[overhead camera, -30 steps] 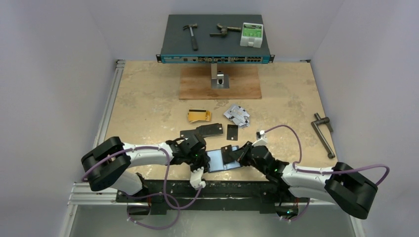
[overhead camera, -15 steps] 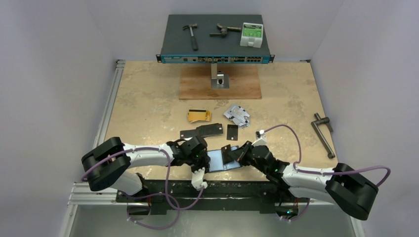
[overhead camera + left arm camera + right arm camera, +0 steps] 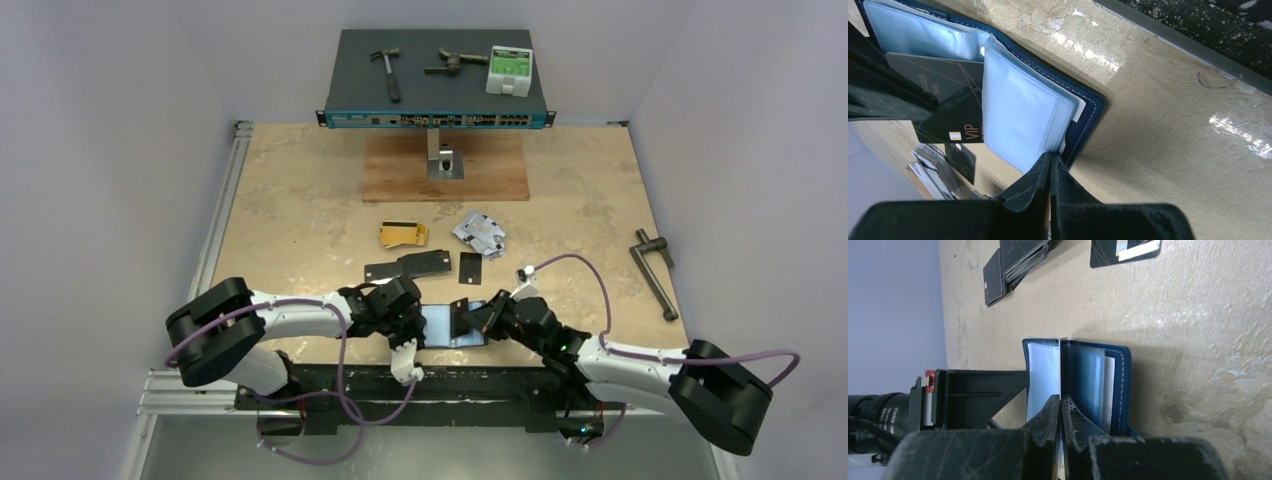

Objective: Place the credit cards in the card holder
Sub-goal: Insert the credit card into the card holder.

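Observation:
The card holder (image 3: 440, 327) lies open near the table's front edge, navy with clear sleeves (image 3: 1023, 120). My left gripper (image 3: 418, 326) (image 3: 1050, 159) is shut on the edge of one sleeve. My right gripper (image 3: 474, 318) (image 3: 1060, 399) is shut on a black credit card (image 3: 948, 117) marked VIP, seen edge-on in the right wrist view. The card reaches in among the sleeves of the holder (image 3: 1120, 385). Loose credit cards lie beyond: gold ones (image 3: 402, 234), silver-grey ones (image 3: 480, 232), a black pile (image 3: 410, 265) and a single black one (image 3: 470, 266).
A network switch (image 3: 437, 118) on a stand at the back carries a hammer (image 3: 386, 72) and a green-white box (image 3: 509, 70). A wooden board (image 3: 445, 168) lies under it. A metal crank tool (image 3: 654, 270) lies at the right. The table's front edge (image 3: 1173, 45) runs close to the holder.
My right gripper has crept slightly toward the front with the black card. The left gripper has stayed put on the sleeve.

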Controlling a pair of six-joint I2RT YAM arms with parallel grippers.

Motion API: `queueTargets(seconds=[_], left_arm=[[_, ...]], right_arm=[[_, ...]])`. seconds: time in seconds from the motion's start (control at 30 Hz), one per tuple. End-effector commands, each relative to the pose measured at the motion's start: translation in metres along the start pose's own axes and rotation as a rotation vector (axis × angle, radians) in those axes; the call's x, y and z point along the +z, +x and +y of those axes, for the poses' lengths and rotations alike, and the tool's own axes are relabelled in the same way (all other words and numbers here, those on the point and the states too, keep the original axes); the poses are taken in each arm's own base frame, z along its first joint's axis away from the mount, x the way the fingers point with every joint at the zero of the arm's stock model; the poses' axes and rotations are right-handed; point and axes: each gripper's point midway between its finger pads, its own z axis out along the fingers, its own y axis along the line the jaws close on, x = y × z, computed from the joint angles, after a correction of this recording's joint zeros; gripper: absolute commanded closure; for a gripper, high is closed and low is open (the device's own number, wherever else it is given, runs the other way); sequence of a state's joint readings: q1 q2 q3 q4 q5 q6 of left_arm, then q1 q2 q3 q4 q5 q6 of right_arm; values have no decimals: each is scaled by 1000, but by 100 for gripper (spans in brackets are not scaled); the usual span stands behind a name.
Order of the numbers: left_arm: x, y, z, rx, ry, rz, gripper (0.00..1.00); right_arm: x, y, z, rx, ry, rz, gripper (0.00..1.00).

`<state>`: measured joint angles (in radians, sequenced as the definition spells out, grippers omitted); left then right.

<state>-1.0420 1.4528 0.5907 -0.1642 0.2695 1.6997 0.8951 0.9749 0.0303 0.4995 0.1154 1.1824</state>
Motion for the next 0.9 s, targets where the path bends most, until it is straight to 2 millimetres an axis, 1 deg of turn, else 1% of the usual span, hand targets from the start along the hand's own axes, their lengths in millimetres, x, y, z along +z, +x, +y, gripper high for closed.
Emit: queueTargets(seconds=[0.0,0.07,0.13,0.2,0.23,0.4,0.47,0.53,0.57,0.6,0.63,0.73,0.8,0.87], left_arm=[[8,-3,-55,-81,164,0,100],[7,-4,-57,-80,164,-1,100],[8,-4,-57,-81,163,0,100],[8,-4,-57,-82,162,1,100],[8,-4,-57,-79,160,0,100],[9,-3,-50,-69,147,-1,100],[9,-2,-48,-65,143,0,100],[8,-2,-45,-63,138,1,100],[8,-2,-46,-62,137,1,100],[8,-2,-46,-60,138,1,100],[8,-2,-46,-58,138,1,100],[8,-3,-48,-54,139,0,100],[8,-4,-51,-53,142,-2,100],[7,-4,-52,-54,145,-6,100]], right_arm=[[-14,25,-6,-30,5,133,100],[-20,24,-7,-26,-2,129,100],[-24,21,-1,-23,-27,118,100],[-26,26,-10,-20,-20,132,100],[-27,29,-9,-19,-28,144,100],[-27,34,-10,-32,-35,183,100],[-25,36,-13,-43,-18,201,100],[-24,40,-21,-57,12,228,100],[-23,40,-19,-64,14,238,100],[-21,38,-14,-70,3,238,100],[-20,37,-13,-73,1,242,100],[-18,34,-18,-82,16,248,100],[-16,28,-22,-89,37,228,100],[-13,20,-21,-92,46,191,100]])
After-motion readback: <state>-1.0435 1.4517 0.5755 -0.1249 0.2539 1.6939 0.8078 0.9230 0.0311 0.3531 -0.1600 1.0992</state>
